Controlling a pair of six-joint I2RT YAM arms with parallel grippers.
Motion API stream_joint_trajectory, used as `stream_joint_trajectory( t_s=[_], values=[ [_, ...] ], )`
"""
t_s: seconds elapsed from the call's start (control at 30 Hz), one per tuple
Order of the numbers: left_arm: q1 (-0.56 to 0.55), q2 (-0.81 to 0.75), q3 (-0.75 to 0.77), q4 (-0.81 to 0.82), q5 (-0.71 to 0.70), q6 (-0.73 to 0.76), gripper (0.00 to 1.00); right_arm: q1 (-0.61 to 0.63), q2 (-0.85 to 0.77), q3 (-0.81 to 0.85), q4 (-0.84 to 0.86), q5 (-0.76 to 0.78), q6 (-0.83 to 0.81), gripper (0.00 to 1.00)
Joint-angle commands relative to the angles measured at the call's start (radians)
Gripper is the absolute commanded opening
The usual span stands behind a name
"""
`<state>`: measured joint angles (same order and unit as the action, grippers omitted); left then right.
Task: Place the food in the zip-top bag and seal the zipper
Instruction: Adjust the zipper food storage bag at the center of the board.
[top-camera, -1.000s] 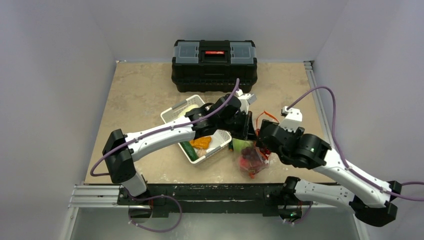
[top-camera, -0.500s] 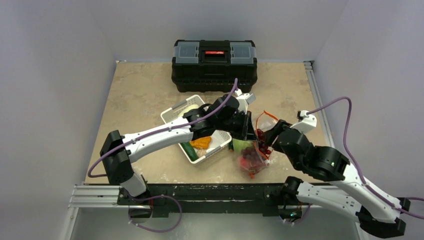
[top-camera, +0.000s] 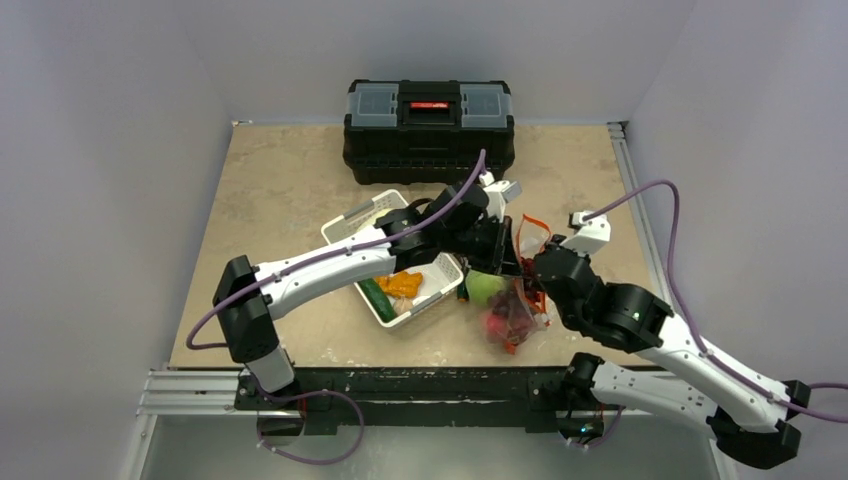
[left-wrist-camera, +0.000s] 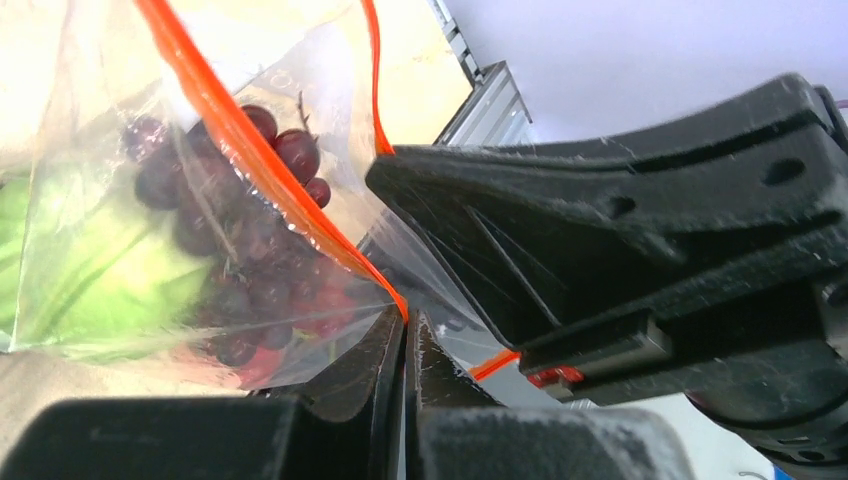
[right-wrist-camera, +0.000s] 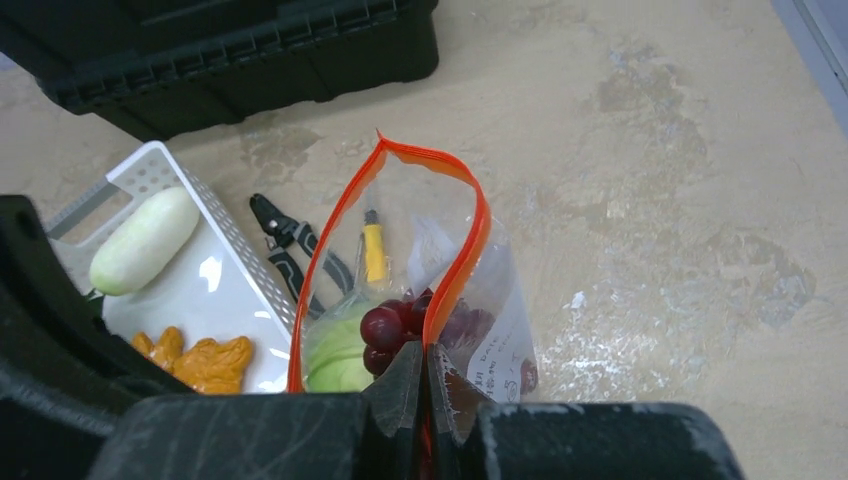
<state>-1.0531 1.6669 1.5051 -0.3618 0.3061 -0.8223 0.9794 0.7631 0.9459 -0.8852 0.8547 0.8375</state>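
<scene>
our left fingers (left-wrist-camera: 390, 352) and right fingers (right-wrist-camera: 404, 385) are both pinched tight on the zipper (right-wrist-camera: 468, 250) of the zip-top bag (right-wrist-camera: 500, 300), which sits mouth agape on the worktop (right-wrist-camera: 650, 150) just beside the white basket (right-wrist-camera: 230, 240), with grapes (right-wrist-camera: 382, 325) and cabbage (right-wrist-camera: 335, 362) inside it.

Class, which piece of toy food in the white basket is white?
The long rounded piece at the basket's far end; the others there are an orange chunk and a green cucumber.
</scene>
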Motion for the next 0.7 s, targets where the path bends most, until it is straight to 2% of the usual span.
stream_joint_trajectory(
  t_s=[0.0, 0.17, 0.33, 0.5, 0.67],
  values=[
    [-0.003, 0.055, 0.191, -0.045, 0.053, 0.054, 0.0, -0.003, -0.106, 0.022, 0.105, 0.009, -0.104, 0.0],
    [-0.004, 0.166, 0.364, -0.158, 0.085, 0.115, 0.0, -0.003, -0.177, 0.033, 0.138, -0.038, -0.153, 0.0],
    [0.003, 0.197, 0.375, -0.234, 0.068, 0.2, 0.0, -0.004, -0.165, -0.034, 0.186, -0.104, -0.108, 0.0],
    [0.029, 0.132, 0.225, -0.173, 0.095, 0.22, 0.13, -0.004, -0.157, -0.095, 0.251, -0.131, -0.017, 0.0],
    [0.043, 0.051, 0.104, -0.113, 0.081, 0.21, 0.38, -0.004, -0.165, -0.136, 0.294, -0.157, 0.079, 0.0]
  ],
)
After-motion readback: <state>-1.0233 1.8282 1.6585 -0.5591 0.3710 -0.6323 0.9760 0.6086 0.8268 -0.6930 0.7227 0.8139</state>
